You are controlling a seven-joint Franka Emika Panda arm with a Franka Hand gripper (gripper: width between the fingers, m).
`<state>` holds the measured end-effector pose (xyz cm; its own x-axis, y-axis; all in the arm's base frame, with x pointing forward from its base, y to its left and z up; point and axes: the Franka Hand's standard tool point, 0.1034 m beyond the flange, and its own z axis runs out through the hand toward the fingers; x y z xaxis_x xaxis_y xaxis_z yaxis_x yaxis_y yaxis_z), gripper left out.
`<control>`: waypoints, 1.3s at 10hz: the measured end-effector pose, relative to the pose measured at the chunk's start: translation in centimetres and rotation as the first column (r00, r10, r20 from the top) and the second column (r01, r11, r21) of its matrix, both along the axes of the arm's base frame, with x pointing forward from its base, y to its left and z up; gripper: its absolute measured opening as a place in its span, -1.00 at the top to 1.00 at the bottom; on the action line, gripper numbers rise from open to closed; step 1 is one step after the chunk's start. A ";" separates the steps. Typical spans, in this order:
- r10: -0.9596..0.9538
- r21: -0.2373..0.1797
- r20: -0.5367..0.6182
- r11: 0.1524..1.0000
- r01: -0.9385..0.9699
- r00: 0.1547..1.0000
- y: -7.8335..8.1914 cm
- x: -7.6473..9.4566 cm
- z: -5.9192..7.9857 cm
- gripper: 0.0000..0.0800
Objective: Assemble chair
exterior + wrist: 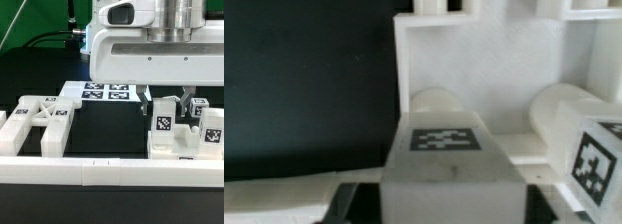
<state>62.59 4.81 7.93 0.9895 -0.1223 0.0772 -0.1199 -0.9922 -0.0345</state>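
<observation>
Chair parts lie just behind the long front rail (100,172) nearest you. The notched blocks (40,122) are toward the exterior view's left. Toward its right, a flat slab (180,152) has two tagged posts on it. Your gripper (167,116) is clamped narrow on the first post (163,124) (446,150), a finger on either side. The second post (212,128) (589,145) stands free just beside it. Farther back, the marker board (108,93) lies flat on the dark table (105,135).

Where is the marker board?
The marker board lies flat at centre back, between notched blocks on the exterior view's left and the hand on its right.
</observation>
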 end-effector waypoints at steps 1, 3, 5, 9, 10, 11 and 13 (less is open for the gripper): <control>-0.021 0.003 -0.001 1.000 0.021 1.000 0.0 0.0 0.0 0.29; -0.210 0.029 -0.009 0.977 0.211 0.978 0.0 0.0 0.0 0.29; -0.433 0.068 -0.027 0.898 0.434 0.901 0.1 0.1 -0.1 0.29; -0.657 0.089 -0.058 0.746 0.660 0.751 0.2 0.1 -0.1 0.29; -0.701 0.090 -0.065 0.704 0.704 0.710 0.2 0.1 -0.1 0.29; -0.764 0.097 -0.077 0.633 0.768 0.640 0.3 0.1 -0.2 0.29; -0.893 0.125 -0.111 0.423 0.897 0.437 0.3 0.1 -0.2 0.28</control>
<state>62.70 5.14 7.71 0.3173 -0.9471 -0.0491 -0.9404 -0.3075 -0.1450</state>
